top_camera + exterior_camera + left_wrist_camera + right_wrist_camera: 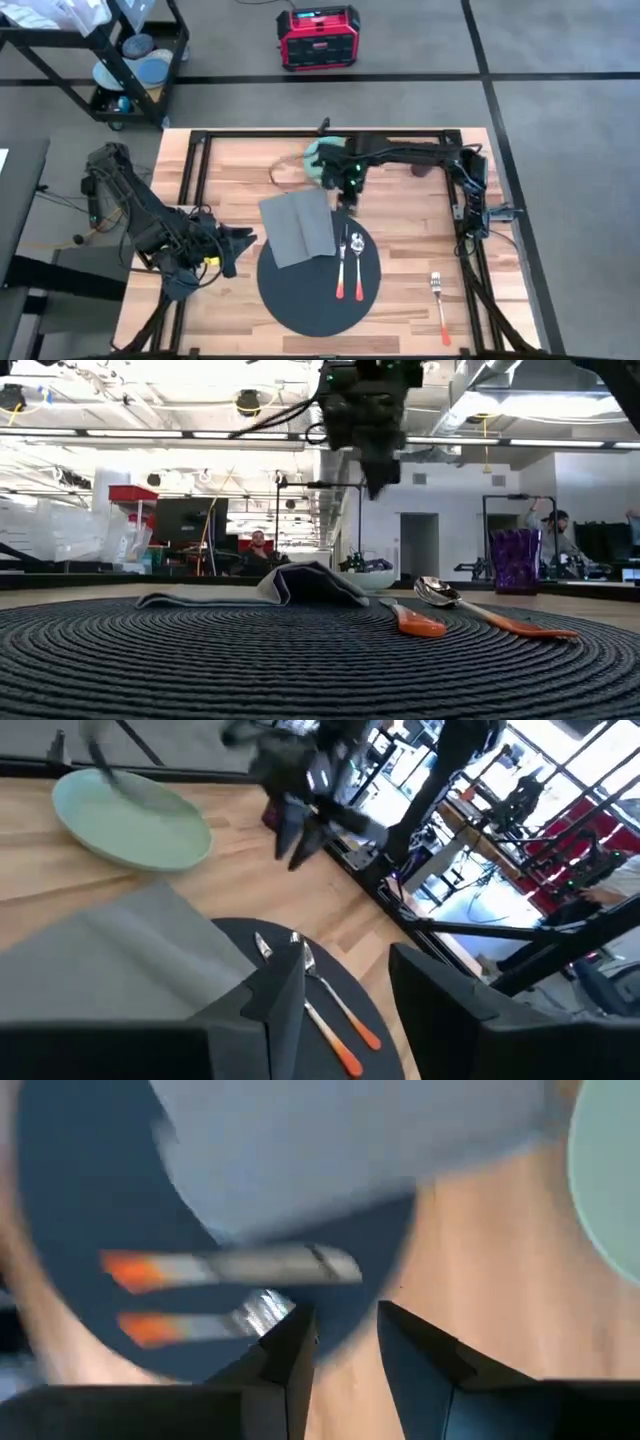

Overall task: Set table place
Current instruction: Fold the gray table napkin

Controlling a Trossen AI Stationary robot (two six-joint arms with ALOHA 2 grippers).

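High view: my right jaws (347, 203) hang above the far rim of the large round black-grey woven placemat (318, 280), which lies at the near middle of the light-wood plank counter (410, 235). Fingers part-open, a narrow gap between them, nothing held; the right wrist view confirms the gap and empty tips.

On the mat: two orange-handled pieces, a knife (341, 268) and a spoon (357, 263), side by side, long axes running near-to-far, orange handles toward the near edge, metal ends toward my right jaws. A grey rectangular cloth napkin (297, 227) overlaps the mat's far-left rim, partly off it.

Still off the mat: an orange-handled fork (440, 305), on bare wood well to the right of the mat, long axis also near-to-far, tines at the far end. The pale green round plate (322, 160) sits on wood beyond the mat, under my right arm, just behind the jaws.

Key relation: the plate is just behind my right jaws; the fork lies toward the near right, on the right arm's own side. My left jaws (240, 240) wait low just left of the mat, fingers apart, empty, and far from both items.

Judgement: the right arm is the nearer for either item. For the fork, the jaws should close across the handle, square to its long axis.
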